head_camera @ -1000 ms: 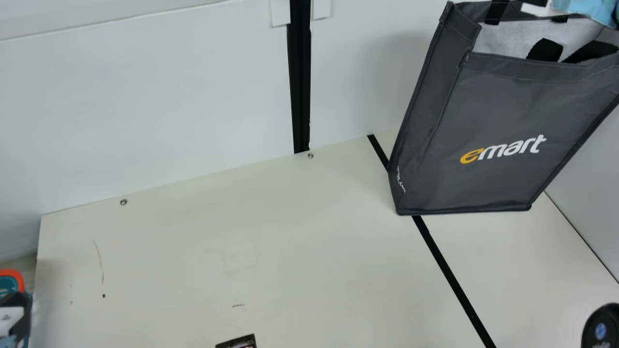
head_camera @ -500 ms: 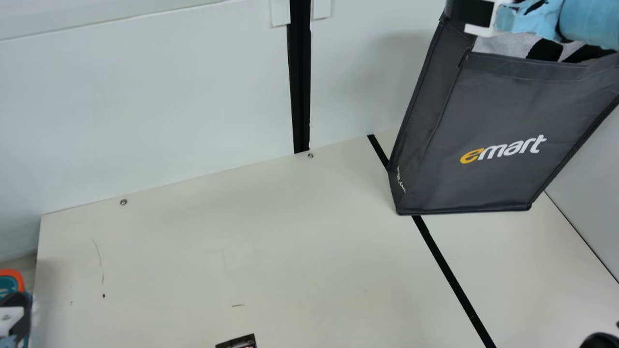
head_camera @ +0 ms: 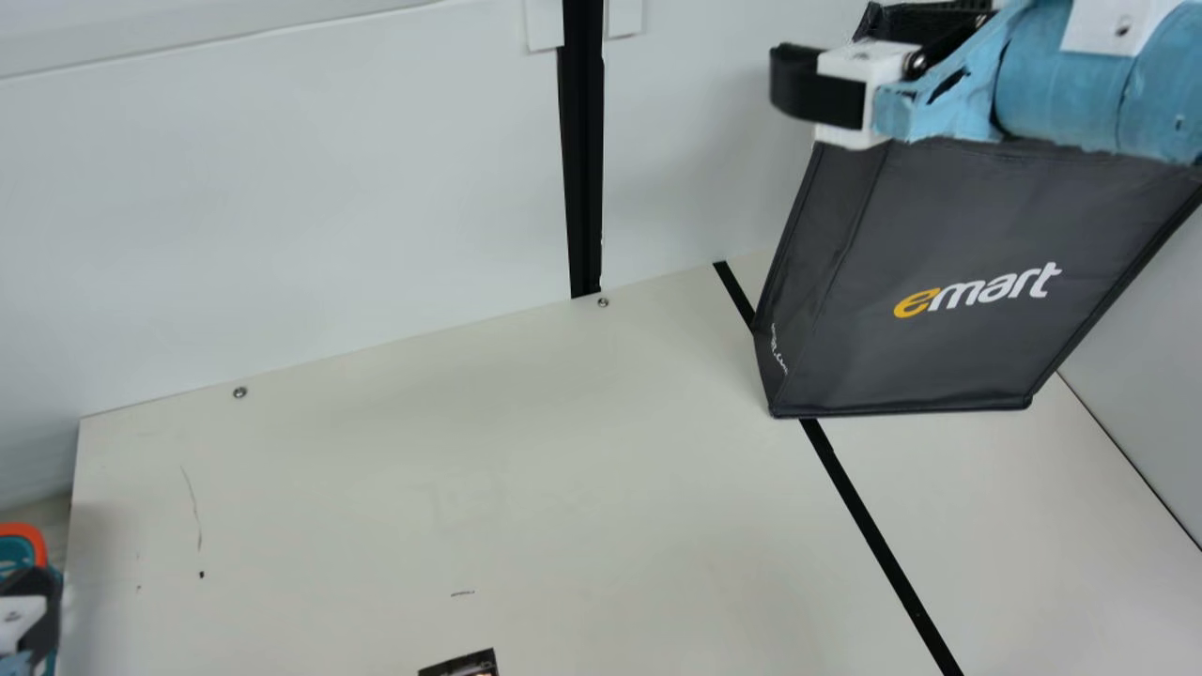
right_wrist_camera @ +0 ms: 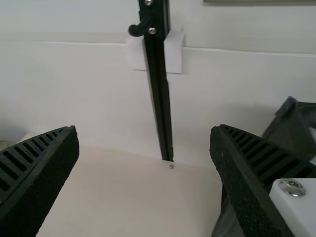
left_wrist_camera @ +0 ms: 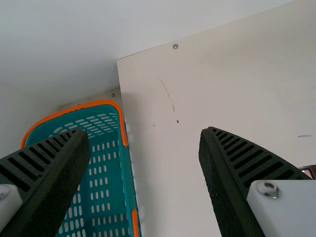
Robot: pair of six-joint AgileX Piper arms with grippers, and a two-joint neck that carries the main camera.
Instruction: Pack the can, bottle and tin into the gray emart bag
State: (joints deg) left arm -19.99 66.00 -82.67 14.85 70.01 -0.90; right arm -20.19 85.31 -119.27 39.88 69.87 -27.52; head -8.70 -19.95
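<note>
Cream table (head_camera: 423, 488), bag (head_camera: 977, 225) standing on it. I have left gripper (head_camera: 33, 591) and right gripper (head_camera: 831, 49) released, fingers spread.

Light-blue cylindrical arm sections (head_camera: 1047, 89); white brackets (head_camera: 873, 68); silver screws (right_wrist_camera: 292, 187); black ribbed jaws.

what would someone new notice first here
Probably the big gray bag standing at the main view's upper right, with the right arm's end effector in front of its top. Next, the teal basket with orange trim, off the table's left edge.
</note>
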